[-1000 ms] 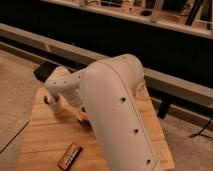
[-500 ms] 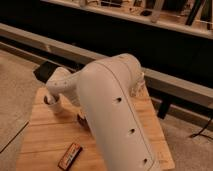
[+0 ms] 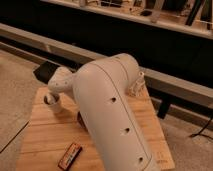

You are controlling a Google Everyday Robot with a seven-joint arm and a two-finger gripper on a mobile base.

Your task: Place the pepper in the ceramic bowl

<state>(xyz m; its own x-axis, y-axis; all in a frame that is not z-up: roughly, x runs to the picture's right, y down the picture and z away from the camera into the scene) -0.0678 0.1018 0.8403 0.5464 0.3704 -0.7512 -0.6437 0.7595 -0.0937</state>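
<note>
On the wooden desk (image 3: 45, 135), the robot's claw (image 3: 51, 100) hangs released near the middle; a candy bar (image 3: 70, 155) lies toward the front.

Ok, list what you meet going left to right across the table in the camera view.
White cup → candy bar → robot arm. The gripper, at the arm's end near the middle of the table, is partly hidden behind the arm, so it is left out of the order.
</note>
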